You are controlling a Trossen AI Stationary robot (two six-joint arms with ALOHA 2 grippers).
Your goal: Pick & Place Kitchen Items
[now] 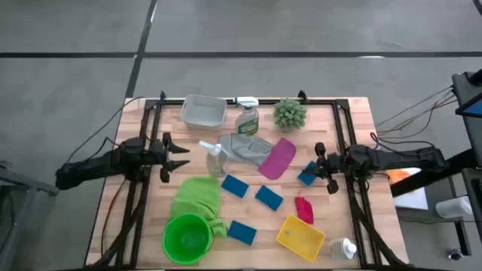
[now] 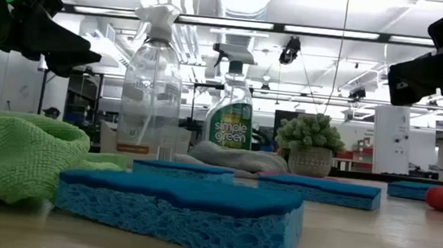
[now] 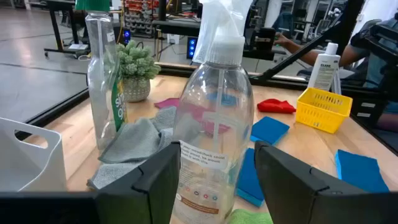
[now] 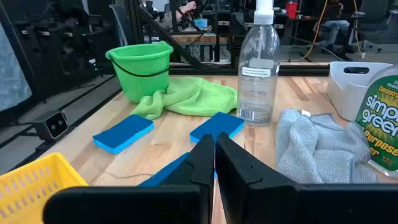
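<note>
The left gripper (image 1: 184,156) waits with jaws apart near the worktop's (image 1: 354,113) left edge, facing the clear spray bottle (image 1: 214,158) standing mid-worktop, while the right gripper (image 1: 310,172), jaws together, hangs over a blue sponge (image 1: 306,176), and only the left wrist view shows the small white bottle (image 3: 323,67) upright.

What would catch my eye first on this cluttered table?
Probably the bright green bucket at the table's near left corner, with a green cloth heaped against it. Blue sponges lie scattered across the middle, next to a pink cloth. The left pincer stands open, facing a clear spray bottle, while the right pincer is shut by another blue sponge.
</note>
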